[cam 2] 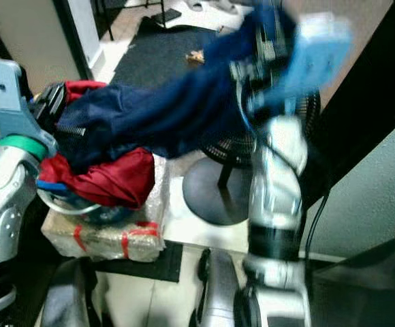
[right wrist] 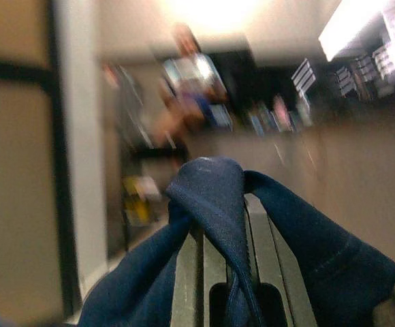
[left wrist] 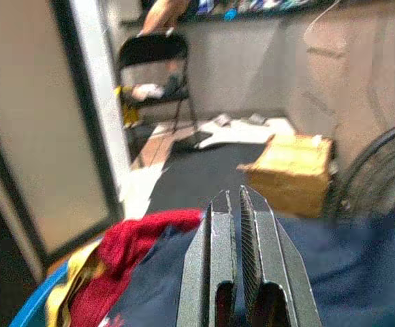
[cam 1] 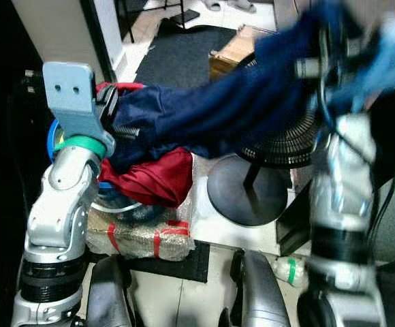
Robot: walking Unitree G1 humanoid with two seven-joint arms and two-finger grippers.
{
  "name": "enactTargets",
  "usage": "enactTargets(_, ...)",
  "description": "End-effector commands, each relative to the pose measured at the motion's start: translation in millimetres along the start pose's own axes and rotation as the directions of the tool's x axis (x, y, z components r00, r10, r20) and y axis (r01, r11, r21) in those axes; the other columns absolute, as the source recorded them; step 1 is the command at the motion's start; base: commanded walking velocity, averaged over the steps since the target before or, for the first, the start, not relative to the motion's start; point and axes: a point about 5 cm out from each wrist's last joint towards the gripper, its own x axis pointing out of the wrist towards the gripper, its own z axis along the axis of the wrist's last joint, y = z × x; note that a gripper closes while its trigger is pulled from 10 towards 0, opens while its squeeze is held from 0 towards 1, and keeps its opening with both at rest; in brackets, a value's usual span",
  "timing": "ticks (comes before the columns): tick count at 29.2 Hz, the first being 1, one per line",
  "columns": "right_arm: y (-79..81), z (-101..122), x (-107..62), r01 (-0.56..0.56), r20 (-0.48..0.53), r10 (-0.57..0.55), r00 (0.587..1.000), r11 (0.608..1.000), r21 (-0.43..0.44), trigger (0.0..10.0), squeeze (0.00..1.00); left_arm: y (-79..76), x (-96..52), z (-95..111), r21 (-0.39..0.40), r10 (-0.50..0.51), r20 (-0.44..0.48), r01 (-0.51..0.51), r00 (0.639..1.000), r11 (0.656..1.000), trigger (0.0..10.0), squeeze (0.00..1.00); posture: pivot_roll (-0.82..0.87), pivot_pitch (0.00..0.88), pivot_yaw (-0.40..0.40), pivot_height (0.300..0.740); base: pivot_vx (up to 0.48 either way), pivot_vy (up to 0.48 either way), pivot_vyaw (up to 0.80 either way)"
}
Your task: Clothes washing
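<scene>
A navy blue garment stretches across in front of me, from the basket on the left up to my raised right gripper. That gripper is shut on a fold of it, and the cloth drapes over both fingers. My right arm is blurred in the eye views. My left gripper is shut beside the garment's lower end, with nothing visible between its tips and navy cloth lying under the fingers. A red garment is bunched below the navy one in a blue basket.
The basket rests on a wrapped brown package. A black floor fan with a round base stands under the stretched cloth. Beyond are a cardboard box, a dark mat, a folding chair and a blurred person.
</scene>
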Motion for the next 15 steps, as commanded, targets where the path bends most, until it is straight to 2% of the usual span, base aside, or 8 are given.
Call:
enactTargets(1,3.7,2.1,1.6,-0.003,0.018,0.004,1.000,0.997,-0.073,10.0,0.00,-9.4,1.1,2.6,-0.024,-0.042,0.000,0.042,0.999,0.999,10.0,0.00,0.05,0.000,0.041,0.480,0.000,0.000,0.00)
enactTargets(2,3.7,2.1,1.6,-0.003,0.018,0.004,1.000,0.997,-0.073,10.0,0.00,-9.4,1.1,2.6,-0.024,-0.042,0.000,0.042,0.999,0.999,10.0,0.00,0.05,0.000,0.041,0.480,0.000,0.000,0.00)
enactTargets(3,4.4,-1.7,1.8,-0.001,0.007,0.002,1.000,0.994,-0.113,10.0,0.00,-11.6,2.7,4.9,-0.047,-0.040,0.008,0.041,0.999,0.998,10.0,0.00,0.05,0.000,0.035,0.480,0.000,0.000,0.00)
enactTargets(6,4.7,-5.7,4.0,0.001,0.002,-0.001,1.000,0.992,-0.123,10.0,0.00,-14.9,4.7,8.3,-0.072,-0.036,0.022,0.037,0.999,0.997,10.0,0.00,0.06,0.000,0.025,0.480,0.000,0.000,0.00)
enactTargets(10,4.5,-6.5,6.2,0.007,-0.010,-0.008,1.000,0.994,-0.107,10.0,0.00,-15.5,4.9,10.0,-0.077,-0.028,0.027,0.030,0.999,0.997,10.0,0.00,0.06,0.000,0.016,0.480,0.000,0.000,0.00)
enactTargets(15,6.2,-8.6,7.7,0.011,-0.034,-0.014,0.999,0.998,-0.067,10.0,0.00,-9.1,4.7,10.0,-0.042,-0.002,0.027,0.004,1.000,0.999,10.0,0.00,0.07,0.000,0.009,0.480,0.000,0.000,0.00)
